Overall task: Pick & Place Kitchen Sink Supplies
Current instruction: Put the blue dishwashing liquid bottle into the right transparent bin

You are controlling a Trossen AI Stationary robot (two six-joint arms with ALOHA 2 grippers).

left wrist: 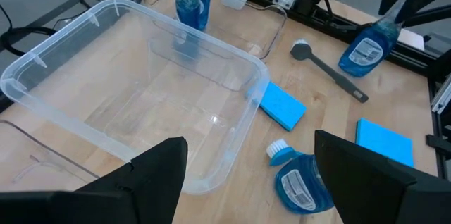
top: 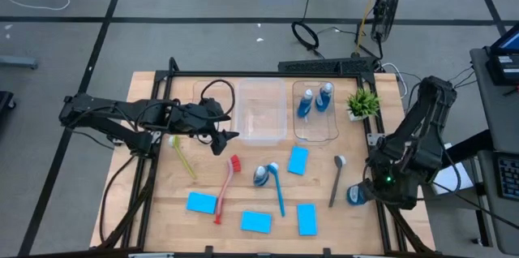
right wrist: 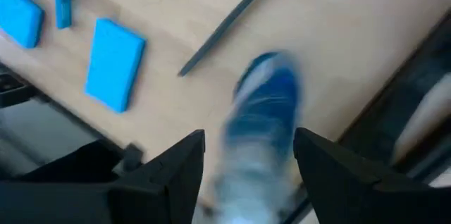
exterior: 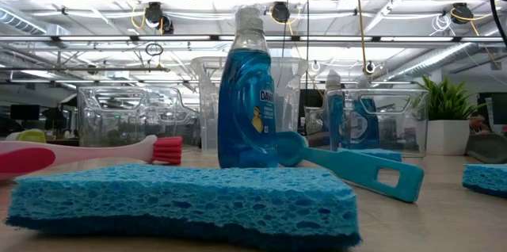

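The left gripper [top: 225, 138] hangs over the table's left half with its fingers [left wrist: 151, 175] apart and nothing between them, beside the middle bin [top: 261, 112]. Below it lie the yellow-green brush [top: 182, 156] and, further along, the red brush [top: 226, 187], with one sponge [top: 201, 203] at its left near the front edge. The middle bin stands bare inside. In front of it a bottle [top: 261, 176] stands beside the blue brush [top: 276, 187], and a second sponge [top: 255, 222] lies near the front edge. A third sponge [top: 298, 160] sits just past the blue brush and a fourth [top: 306, 219] lies nearer the front. The right bin [top: 316, 112] holds two bottles [top: 315, 100]. The grey brush [top: 336, 178] lies to the right of the sponges, and the plant [top: 362, 104] stands by the back right corner. At the table's right edge the right gripper [right wrist: 248, 160] has its fingers on either side of the last bottle [top: 357, 195]; I cannot tell whether they press on it.
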